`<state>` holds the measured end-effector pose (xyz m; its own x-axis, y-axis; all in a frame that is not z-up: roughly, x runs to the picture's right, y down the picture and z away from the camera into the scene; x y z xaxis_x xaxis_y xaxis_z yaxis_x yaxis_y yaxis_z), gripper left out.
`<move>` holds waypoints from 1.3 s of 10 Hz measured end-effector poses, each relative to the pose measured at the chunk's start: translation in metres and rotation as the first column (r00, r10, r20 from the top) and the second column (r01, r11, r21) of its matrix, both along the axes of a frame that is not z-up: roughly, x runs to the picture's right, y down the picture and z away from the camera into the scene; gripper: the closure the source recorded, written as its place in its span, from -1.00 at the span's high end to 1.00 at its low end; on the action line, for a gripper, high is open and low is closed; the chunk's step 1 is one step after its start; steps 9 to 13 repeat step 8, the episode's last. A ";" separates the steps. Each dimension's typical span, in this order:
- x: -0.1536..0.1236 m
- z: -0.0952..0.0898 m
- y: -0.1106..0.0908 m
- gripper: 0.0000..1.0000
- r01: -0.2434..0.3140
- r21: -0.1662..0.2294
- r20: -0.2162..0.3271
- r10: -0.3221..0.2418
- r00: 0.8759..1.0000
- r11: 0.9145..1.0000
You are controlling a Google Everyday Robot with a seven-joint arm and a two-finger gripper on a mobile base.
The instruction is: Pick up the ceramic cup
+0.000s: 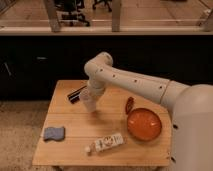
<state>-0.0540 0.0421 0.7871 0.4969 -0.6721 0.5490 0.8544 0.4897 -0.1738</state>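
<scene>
The ceramic cup (88,104) is small, whitish-grey and tapers toward its base. It hangs a little above the wooden table (75,150), left of centre, with its shadow on the tabletop just below and to the right. My gripper (90,95) comes down from above on the white arm and is shut on the cup's upper part. The cup's rim and inside are hidden by the gripper.
A dark flat object (76,94) lies just left of the cup at the back. A blue sponge (53,133) lies front left. A white labelled bottle (107,142) lies on its side at the front. A wide orange bowl (144,123) sits on the right, with a reddish-brown item (129,105) beside it.
</scene>
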 end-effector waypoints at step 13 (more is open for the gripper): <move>0.004 -0.007 -0.016 -1.00 -0.007 0.009 -0.002 0.007 1.000 1.000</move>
